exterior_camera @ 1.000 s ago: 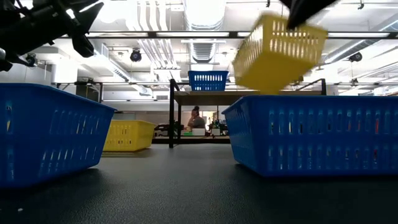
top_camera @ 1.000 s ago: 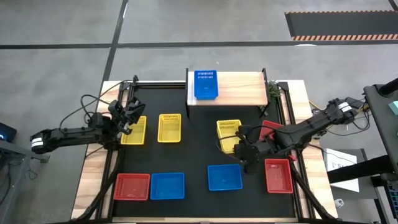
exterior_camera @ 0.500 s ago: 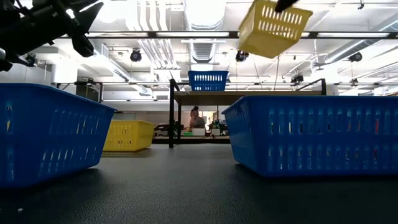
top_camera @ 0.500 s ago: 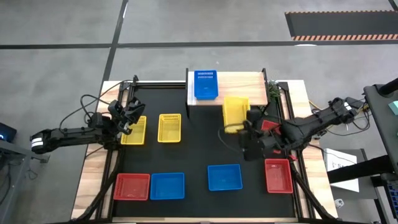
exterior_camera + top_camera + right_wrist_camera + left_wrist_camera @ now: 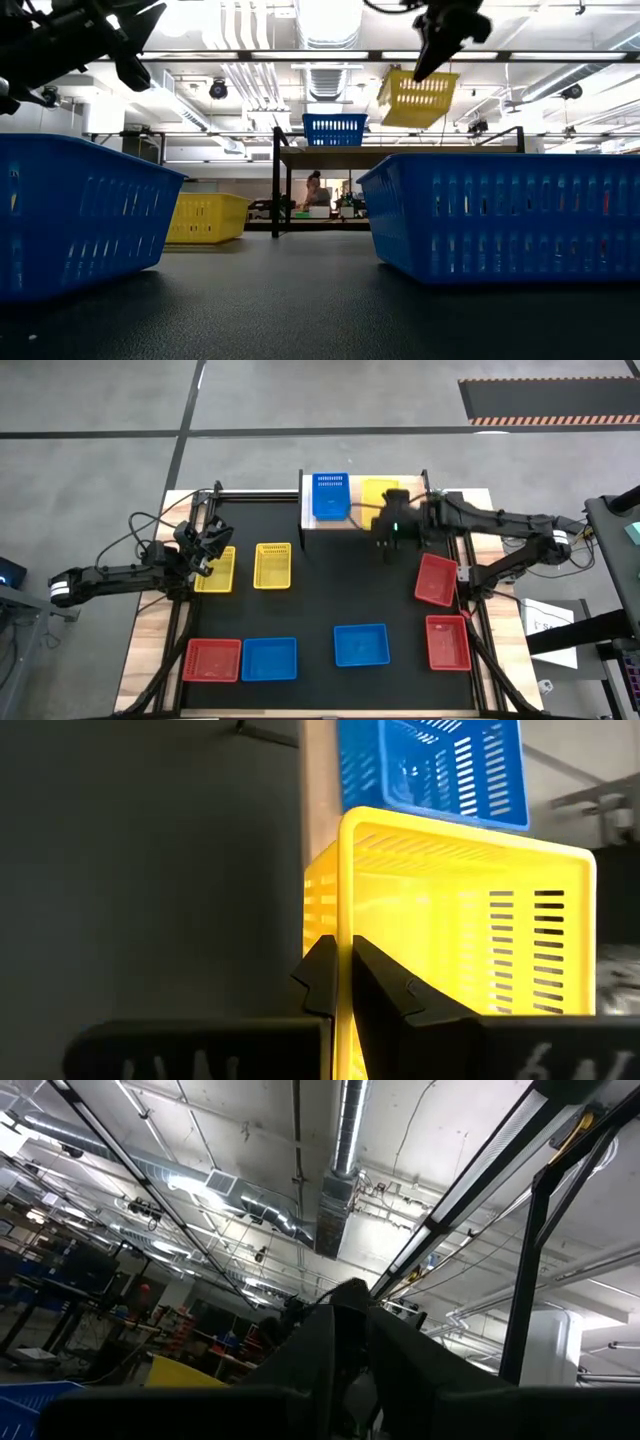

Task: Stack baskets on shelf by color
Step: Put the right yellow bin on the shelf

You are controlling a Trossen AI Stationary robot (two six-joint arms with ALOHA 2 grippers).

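Shelf sits top centre of the high view, at the table's far edge. One basket rests on its left end; a second basket hangs just right of it over the shelf, pinched in the right gripper. Left gripper hovers mid-left above a basket, another beside it. Along the bottom, four baskets line up; one more lies mid-right.

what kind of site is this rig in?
Probably an industrial lab or workshop: exposed ceiling ducts, a bare concrete floor with hazard-striped matting, and a person at a bench behind the shelf.
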